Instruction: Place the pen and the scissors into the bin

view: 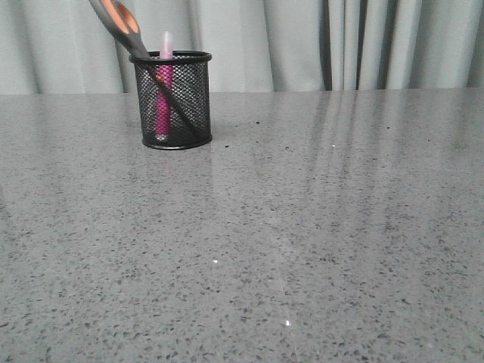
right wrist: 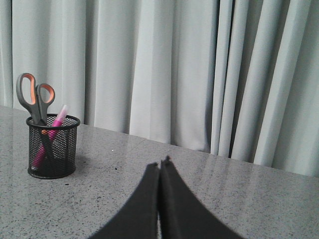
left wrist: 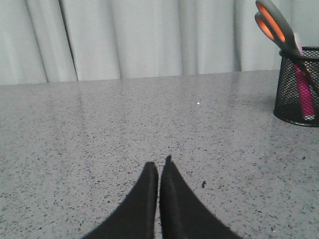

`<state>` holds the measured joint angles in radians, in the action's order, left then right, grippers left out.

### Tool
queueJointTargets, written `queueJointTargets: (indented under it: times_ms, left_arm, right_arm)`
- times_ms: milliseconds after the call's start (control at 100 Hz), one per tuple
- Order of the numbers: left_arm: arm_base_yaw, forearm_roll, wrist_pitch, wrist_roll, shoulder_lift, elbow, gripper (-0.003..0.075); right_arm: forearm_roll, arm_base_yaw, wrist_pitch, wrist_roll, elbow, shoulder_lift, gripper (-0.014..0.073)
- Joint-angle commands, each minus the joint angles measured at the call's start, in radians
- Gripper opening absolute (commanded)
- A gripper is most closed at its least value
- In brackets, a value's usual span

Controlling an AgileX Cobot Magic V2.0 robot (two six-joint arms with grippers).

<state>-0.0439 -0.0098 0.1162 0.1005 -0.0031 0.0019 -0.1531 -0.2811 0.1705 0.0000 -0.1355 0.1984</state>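
1. Toward the far left of the speckled grey table (view: 302,249), near the pale curtain (view: 302,45), stands the bin (view: 175,102), a small black mesh cup.
2. Both task items are inside it. The pen (view: 163,91) stands nearly upright, its whitish cap poking just above the rim.
3. The scissors (view: 121,23) sit blades-down in the bin, tilted, with the grey and orange handles sticking out well above the rim and leaning to the left in the front view.
4. The left gripper (left wrist: 160,167) has its two dark fingers pressed together at the tips, with only a thin seam between them. It holds nothing and touches nothing; the bin sits well apart from it, off to one side.
5. The right gripper (right wrist: 159,164) is likewise closed tight, fingers meeting at the tips, and empty. The bin, with pen and scissors showing, is well away from it across bare table.
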Motion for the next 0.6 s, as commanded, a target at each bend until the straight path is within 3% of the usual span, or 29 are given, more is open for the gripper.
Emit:
queueJointTargets:
  times_ms: [0, 460, 590]
  left_arm:
    - [0.002, -0.009, -0.07, -0.01, -0.035, 0.045, -0.0019]
    - [0.002, -0.009, -0.07, -0.01, -0.035, 0.045, -0.0019]
    - [0.002, -0.009, -0.07, -0.01, -0.035, 0.045, -0.0019]
  right_arm:
    - [0.003, 0.009, 0.074, 0.0, -0.024, 0.009, -0.0069]
    - [0.003, 0.009, 0.072, 0.0, -0.024, 0.009, -0.0069]
    - [0.027, 0.017, -0.015, -0.01, -0.022, 0.007, -0.0069]
